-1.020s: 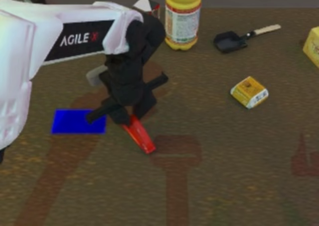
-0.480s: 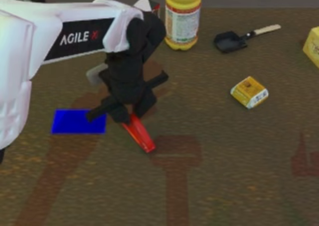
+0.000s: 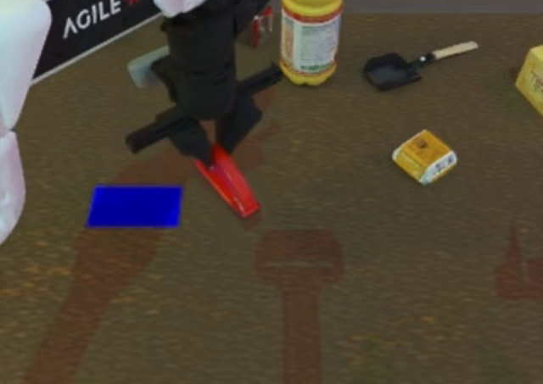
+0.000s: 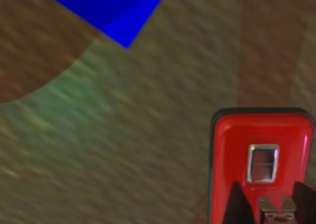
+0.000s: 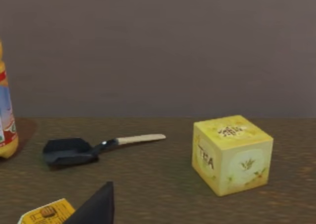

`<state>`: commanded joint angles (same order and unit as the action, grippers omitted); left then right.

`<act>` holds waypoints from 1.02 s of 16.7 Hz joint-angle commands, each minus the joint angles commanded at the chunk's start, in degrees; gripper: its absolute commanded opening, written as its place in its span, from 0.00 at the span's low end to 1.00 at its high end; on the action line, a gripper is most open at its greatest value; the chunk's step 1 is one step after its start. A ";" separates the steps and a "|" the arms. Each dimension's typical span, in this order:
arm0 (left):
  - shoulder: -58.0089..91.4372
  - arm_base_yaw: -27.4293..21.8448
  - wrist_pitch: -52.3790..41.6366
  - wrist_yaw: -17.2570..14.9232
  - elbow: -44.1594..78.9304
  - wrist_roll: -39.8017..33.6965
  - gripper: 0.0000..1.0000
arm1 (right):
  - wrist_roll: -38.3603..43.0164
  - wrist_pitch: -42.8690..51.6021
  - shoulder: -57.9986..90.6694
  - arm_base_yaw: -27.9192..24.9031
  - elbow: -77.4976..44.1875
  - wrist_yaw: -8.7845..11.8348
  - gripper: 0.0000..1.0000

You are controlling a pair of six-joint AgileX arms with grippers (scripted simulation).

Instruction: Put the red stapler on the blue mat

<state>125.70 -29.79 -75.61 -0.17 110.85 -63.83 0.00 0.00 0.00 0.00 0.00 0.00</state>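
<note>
The red stapler (image 3: 227,180) hangs tilted with its upper end between the fingers of my left gripper (image 3: 208,153), which is shut on it. In the left wrist view the stapler (image 4: 261,150) fills the space ahead of the two dark fingertips (image 4: 238,204), one on each side of its metal hinge. The blue mat (image 3: 136,206) lies flat on the table to the left of the stapler and apart from it; one corner of the mat (image 4: 113,9) shows in the left wrist view. My right gripper (image 5: 98,206) is parked outside the top view.
A yellow bottle (image 3: 312,28) stands at the back, just right of my left arm. A black scoop (image 3: 394,69), a small yellow packet (image 3: 424,156) and a yellow tea box (image 3: 533,77) lie on the right. A red-and-white carton (image 3: 259,24) is partly hidden behind the arm.
My left gripper has risen and moved toward the back of the table, carrying the stapler. The blue mat has not moved.
</note>
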 joint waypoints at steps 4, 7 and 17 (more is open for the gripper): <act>-0.56 0.10 -1.26 0.00 1.20 0.10 0.00 | 0.00 0.00 0.00 0.00 0.00 0.00 1.00; -0.26 -0.24 -1.20 0.00 1.20 0.71 0.00 | 0.00 0.00 0.00 0.00 0.00 0.00 1.00; 1.28 2.10 -2.43 0.11 2.70 36.74 0.00 | 0.00 0.00 0.00 0.00 0.00 0.00 1.00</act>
<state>126.98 -27.68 -78.04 -0.06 113.55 -27.09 0.00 0.00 0.00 0.00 0.00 0.00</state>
